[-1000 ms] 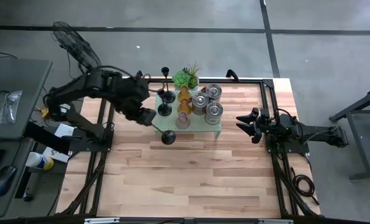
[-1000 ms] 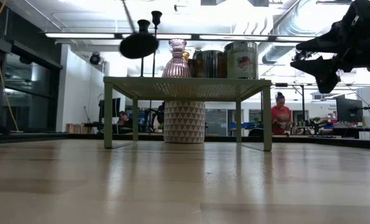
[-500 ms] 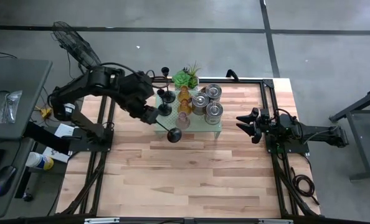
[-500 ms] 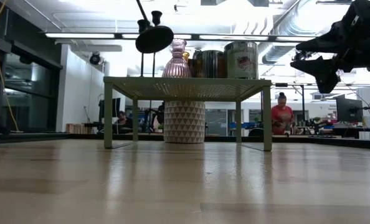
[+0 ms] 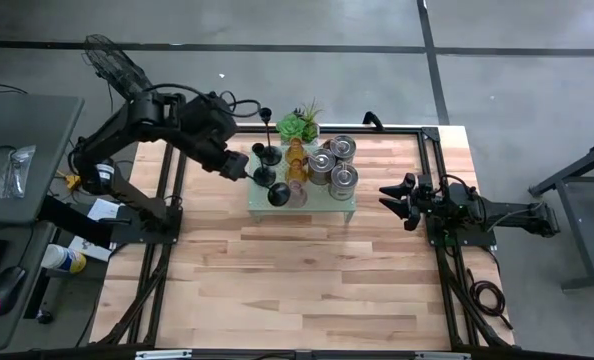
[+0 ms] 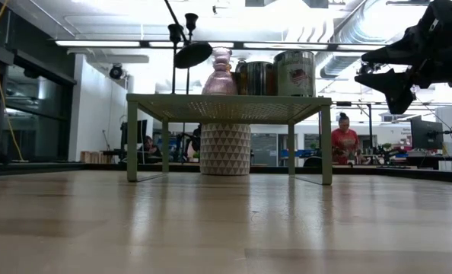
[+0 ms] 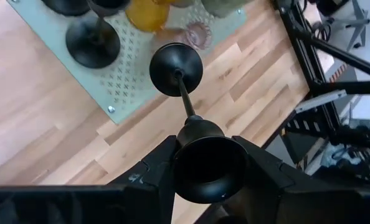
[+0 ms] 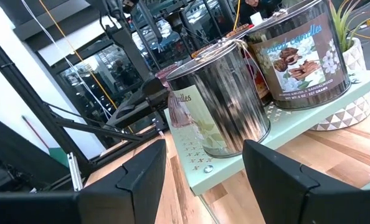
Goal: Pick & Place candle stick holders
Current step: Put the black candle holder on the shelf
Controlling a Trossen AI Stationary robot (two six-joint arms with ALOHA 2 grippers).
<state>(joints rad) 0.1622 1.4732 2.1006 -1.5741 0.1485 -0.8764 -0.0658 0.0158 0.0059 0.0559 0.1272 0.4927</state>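
Left tool [image 7: 210, 163] clamped on a tilted black candle stick holder [image 5: 277, 193] above the pale green perforated stand [image 5: 345, 203], right tool [image 5: 388, 200] fingers apart, waiting at the worktop's [image 5: 307, 280] right edge

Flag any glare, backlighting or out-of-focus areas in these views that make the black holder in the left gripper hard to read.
Low view: bright ceiling lights backlight the black holder into a tilted silhouette above the green stand. Left wrist view: the holder's cup between the left gripper fingers is soft, its base sharper. High view: even light, no glare. Right gripper waits, open.
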